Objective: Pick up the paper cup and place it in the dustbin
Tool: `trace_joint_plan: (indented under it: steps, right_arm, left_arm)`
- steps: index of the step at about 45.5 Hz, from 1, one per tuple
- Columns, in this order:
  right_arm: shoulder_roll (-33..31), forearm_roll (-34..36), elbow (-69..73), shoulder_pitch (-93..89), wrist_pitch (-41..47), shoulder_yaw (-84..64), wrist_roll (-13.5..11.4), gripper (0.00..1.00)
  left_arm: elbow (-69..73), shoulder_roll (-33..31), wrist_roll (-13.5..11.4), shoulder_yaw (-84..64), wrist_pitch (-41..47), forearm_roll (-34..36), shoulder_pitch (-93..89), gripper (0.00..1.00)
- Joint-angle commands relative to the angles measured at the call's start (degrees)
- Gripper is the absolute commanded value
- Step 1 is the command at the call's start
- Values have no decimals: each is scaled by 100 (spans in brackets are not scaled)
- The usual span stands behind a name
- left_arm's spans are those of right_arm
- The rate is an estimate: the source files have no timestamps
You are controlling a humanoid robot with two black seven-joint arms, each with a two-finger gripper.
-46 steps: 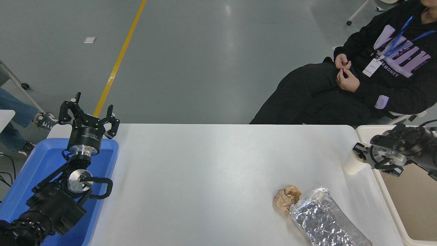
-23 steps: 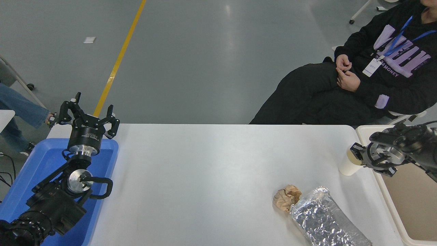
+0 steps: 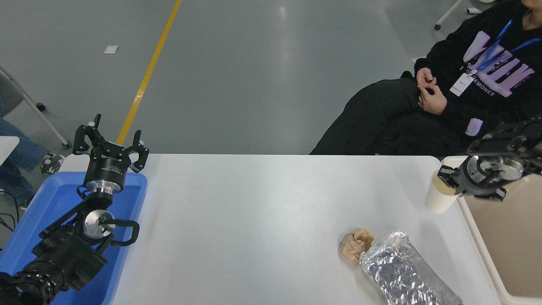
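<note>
The cream-white paper cup (image 3: pixel 439 198) is held above the table's right edge, right beside the beige dustbin (image 3: pixel 514 250). My right gripper (image 3: pixel 449 183) comes in from the right edge and is shut on the cup's upper part near the rim. The cup seems slightly raised off the table. The dustbin stands off the table's right side, with its open top below my right arm. My left gripper (image 3: pixel 111 137) is parked open and empty at the lower left.
A crumpled brown paper ball (image 3: pixel 356 245) and a foil-wrapped bottle (image 3: pixel 402 271) lie on the white table (image 3: pixel 254 212) at the front right. A blue tray (image 3: pixel 51 203) lies under my left arm. A person (image 3: pixel 465 93) sits at the far right.
My right gripper has risen and shifted a little to the right, carrying the paper cup up with it. The left arm has not moved.
</note>
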Motion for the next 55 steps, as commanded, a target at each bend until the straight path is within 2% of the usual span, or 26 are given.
trace_joint_plan:
  steps: [1, 7, 32, 55]
  right_arm:
    - [-24, 10, 671, 1605, 1633, -223, 23, 0]
    - [-6, 71, 724, 2036, 2029, -223, 23, 0]
    - [-33, 97, 1208, 3407, 2724, -223, 23, 0]
    - [-103, 106, 1208, 3671, 2724, -293, 23, 0]
  left_arm:
    - [1, -3, 0, -1, -1, 3, 1, 99]
    - [1, -3, 0, -1, -1, 3, 1, 99]
    - [1, -3, 0, -1, -1, 3, 1, 99]
    - [1, -3, 0, -1, -1, 3, 1, 99]
